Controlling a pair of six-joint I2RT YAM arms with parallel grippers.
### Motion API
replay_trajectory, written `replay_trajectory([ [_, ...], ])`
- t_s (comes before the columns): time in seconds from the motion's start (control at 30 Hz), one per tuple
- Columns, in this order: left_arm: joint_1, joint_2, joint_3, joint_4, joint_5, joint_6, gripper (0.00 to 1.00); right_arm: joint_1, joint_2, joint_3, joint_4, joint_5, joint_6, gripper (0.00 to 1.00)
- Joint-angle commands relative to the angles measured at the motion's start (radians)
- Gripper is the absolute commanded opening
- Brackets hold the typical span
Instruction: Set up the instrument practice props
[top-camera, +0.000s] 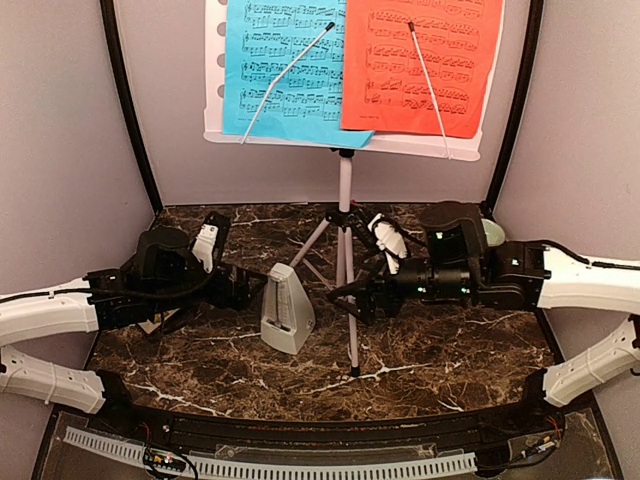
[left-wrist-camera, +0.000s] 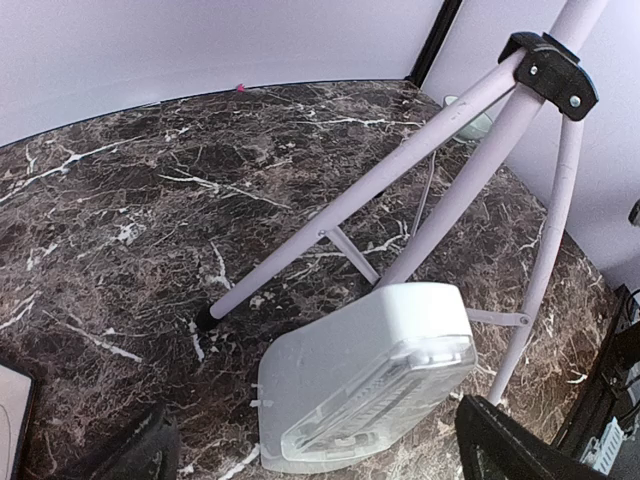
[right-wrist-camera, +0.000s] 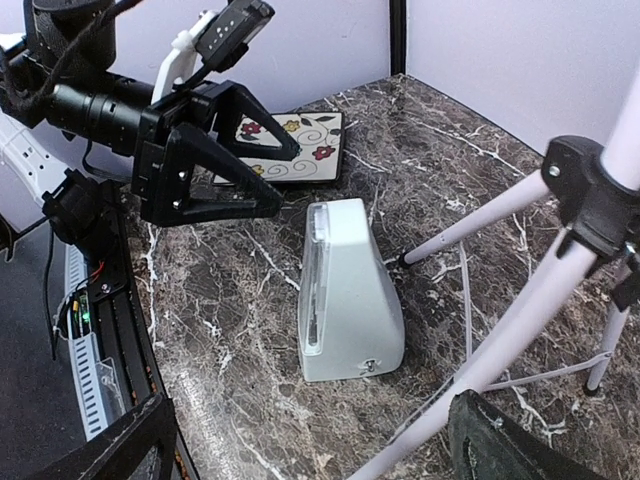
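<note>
The white music stand (top-camera: 345, 190) rises on its tripod at the back middle. A blue sheet (top-camera: 285, 60) and a red-orange sheet (top-camera: 420, 60) rest on its desk under two wire arms. The pale grey metronome (top-camera: 288, 312) stands upright on the marble, just left of the front tripod leg (top-camera: 351, 330). My left gripper (top-camera: 255, 288) is open right beside the metronome (left-wrist-camera: 360, 370), its fingers (left-wrist-camera: 515, 445) spread wide to either side and apart from it. My right gripper (top-camera: 342, 296) is open too, with a tripod leg (right-wrist-camera: 500, 340) running between its fingers. The metronome (right-wrist-camera: 350, 295) stands ahead of it.
A floral coaster (right-wrist-camera: 295, 140) lies on the table behind the left arm. A small green bowl (top-camera: 494, 232) sits at the back right, partly hidden by the right arm. Grey walls close in the marble table (top-camera: 450, 350) on three sides.
</note>
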Motion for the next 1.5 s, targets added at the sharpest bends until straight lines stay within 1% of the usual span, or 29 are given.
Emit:
replay_trajectory([
  [0.0,0.031,-0.047,-0.029,-0.039,0.024,-0.066,0.99,0.09,0.086,0.086,0.017,0.18,0.057,0.95],
  [0.1,0.049,-0.054,-0.037,-0.064,0.006,-0.102,0.99,0.147,0.172,0.142,0.035,0.285,0.118,0.95],
  [0.17,0.056,-0.055,-0.035,-0.081,-0.02,-0.119,0.99,0.179,0.252,0.223,0.011,0.366,0.185,0.96],
  [0.27,0.059,-0.063,-0.029,-0.099,-0.048,-0.135,0.99,0.229,0.327,0.303,-0.019,0.478,0.267,0.99],
  [0.33,0.06,-0.075,-0.027,-0.112,-0.078,-0.145,0.99,0.246,0.365,0.336,-0.022,0.538,0.34,1.0],
  [0.37,0.061,-0.083,-0.026,-0.121,-0.095,-0.151,0.99,0.25,0.379,0.356,-0.038,0.566,0.404,1.0],
  [0.47,0.064,-0.112,-0.017,-0.148,-0.146,-0.158,0.99,0.256,0.491,0.46,-0.161,0.678,0.56,1.0],
  [0.6,0.068,-0.141,-0.005,-0.172,-0.186,-0.157,0.99,0.272,0.649,0.697,-0.389,0.792,0.745,1.0],
  [0.73,0.073,-0.167,0.005,-0.197,-0.222,-0.157,0.99,0.288,0.779,0.862,-0.56,0.868,0.875,1.0],
  [0.8,0.075,-0.186,0.01,-0.21,-0.242,-0.156,0.99,0.288,0.833,0.941,-0.674,0.901,0.953,1.0],
  [0.9,0.076,-0.219,0.015,-0.229,-0.269,-0.149,0.99,0.288,0.905,1.036,-0.773,0.94,1.032,1.0],
  [1.2,0.077,-0.255,0.011,-0.258,-0.285,-0.156,0.99,0.285,1.067,1.206,-0.903,1.035,1.184,0.99],
  [1.37,0.078,-0.257,0.008,-0.261,-0.285,-0.156,0.99,0.27,1.119,1.24,-0.934,1.071,1.254,1.0],
  [1.47,0.077,-0.258,0.01,-0.265,-0.291,-0.152,0.99,0.247,1.136,1.219,-0.926,1.05,1.276,1.0],
])
